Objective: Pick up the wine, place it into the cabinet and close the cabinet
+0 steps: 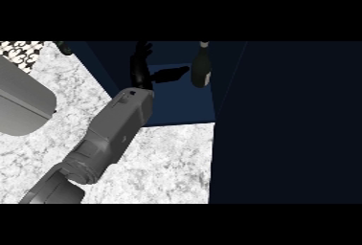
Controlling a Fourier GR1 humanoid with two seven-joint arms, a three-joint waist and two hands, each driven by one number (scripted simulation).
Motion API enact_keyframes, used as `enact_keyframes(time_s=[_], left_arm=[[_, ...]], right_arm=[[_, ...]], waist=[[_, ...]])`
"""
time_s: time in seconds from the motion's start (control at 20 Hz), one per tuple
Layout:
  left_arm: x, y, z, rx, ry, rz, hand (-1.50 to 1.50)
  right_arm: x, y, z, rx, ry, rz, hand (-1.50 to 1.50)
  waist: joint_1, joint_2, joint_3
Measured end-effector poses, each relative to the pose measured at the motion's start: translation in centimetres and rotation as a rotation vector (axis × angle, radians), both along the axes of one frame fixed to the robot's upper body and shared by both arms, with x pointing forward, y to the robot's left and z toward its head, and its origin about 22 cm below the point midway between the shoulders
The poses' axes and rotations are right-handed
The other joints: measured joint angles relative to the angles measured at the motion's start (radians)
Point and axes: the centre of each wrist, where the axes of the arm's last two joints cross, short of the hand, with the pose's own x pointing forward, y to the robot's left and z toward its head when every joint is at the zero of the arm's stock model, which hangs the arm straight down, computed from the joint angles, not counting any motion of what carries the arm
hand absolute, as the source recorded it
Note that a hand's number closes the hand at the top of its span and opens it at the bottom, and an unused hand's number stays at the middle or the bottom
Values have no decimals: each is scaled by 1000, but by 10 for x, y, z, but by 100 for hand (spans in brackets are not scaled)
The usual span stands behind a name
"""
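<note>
The dark blue cabinet (297, 119) takes the biggest part of the view, on the right side of the hand and also behind it. Its open compartment (180, 103) is around the hand, and the big dark panel on the right is probably its door, but I cannot tell this for sure. The marble counter (163, 162) lies below the hand, under the grey forearm. A grey rounded appliance (21, 103) is far to the left of the hand, cut by the edge of the view.

The left hand (140, 64) reaches inside the compartment with the fingers straight and spread, holding nothing. The wine (202, 69) stands upright inside the cabinet, just to the right of the hand and apart from it.

So I judge the placing is done and the closing step is next. This needs the arm pulled out, then the door pushed shut.

The right hand is not visible. The fingertips are dark against the dark interior and hard to see.
</note>
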Motion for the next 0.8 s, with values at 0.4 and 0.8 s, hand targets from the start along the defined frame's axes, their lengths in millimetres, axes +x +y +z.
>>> enact_keyframes(time_s=[0.4,0.8], left_arm=[[2,1,1,12,-4,-2,-150],[2,-2,3,-4,-70,-99,-150]], right_arm=[[-1,1,-4,3,-3,17,-150],[-4,1,-5,5,5,23,-150]], waist=[[-3,3,0],[4,6,-2]])
